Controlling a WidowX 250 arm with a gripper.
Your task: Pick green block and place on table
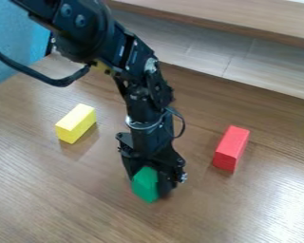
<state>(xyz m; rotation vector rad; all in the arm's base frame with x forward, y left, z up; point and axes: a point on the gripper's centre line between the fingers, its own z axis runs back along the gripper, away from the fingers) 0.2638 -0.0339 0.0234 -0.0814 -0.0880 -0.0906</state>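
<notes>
Two black fingers [165, 184] of our end effector [149, 184] stand around the green block [144, 184], and we have it grasped between them. It hangs nearly straight down, a little below the middle of the camera view. We see the green block's long front face and its lower end coming out under the grip, while its far side is hidden by the fingers. We cannot tell whether its bottom touches the bench [72, 194] or sits just above it.

Above the grip, our black arm [145, 90] slants up to the upper left and leaves at the top edge. One thin loop of wire [182, 124] bows out beside the wrist, and a thicker black cable [53, 81] curves from the arm to the left edge.

Farther out on the bench, we find the yellow block [75, 123] lying up and to the left of the green one, well apart from it. The red block [231, 148] lies up and to the right, also apart from the green one, its long top face angled away from us. All around them, the bench shows brown wood grain, with a bright glare at the lower right.

Behind it we see a pale grey tiled strip [199, 52], a wooden ledge [231, 21] above that, and a blue surface [15, 47] at the upper left.
</notes>
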